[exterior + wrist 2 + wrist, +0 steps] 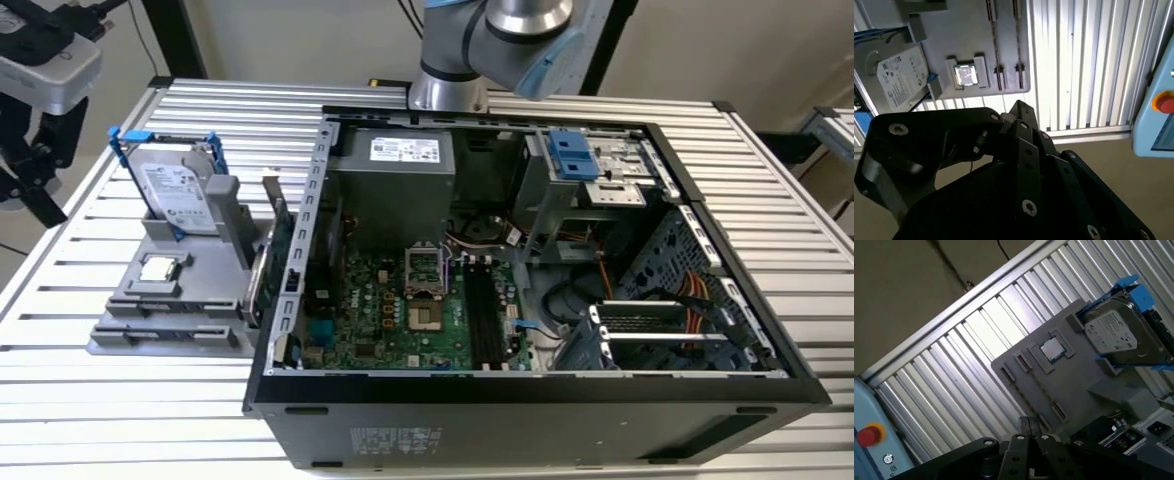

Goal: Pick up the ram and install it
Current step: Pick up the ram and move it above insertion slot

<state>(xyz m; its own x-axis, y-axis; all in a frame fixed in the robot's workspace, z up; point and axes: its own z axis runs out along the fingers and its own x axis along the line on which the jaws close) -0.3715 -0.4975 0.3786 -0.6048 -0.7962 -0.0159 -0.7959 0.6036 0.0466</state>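
Ram (262, 282) seems to stand on edge along the grey holder's (160, 335) flank, presumably so its top edge is easy to nip. My pincer (1024, 426) hangs off to the side of that holder, tips together, empty.

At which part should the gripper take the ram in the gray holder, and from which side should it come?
Probably the upper long edge, near mid-length, pinching across the two flat faces and coming from straight above. The ram seems to stand on its long edge in the gray holder, close beside the computer case.
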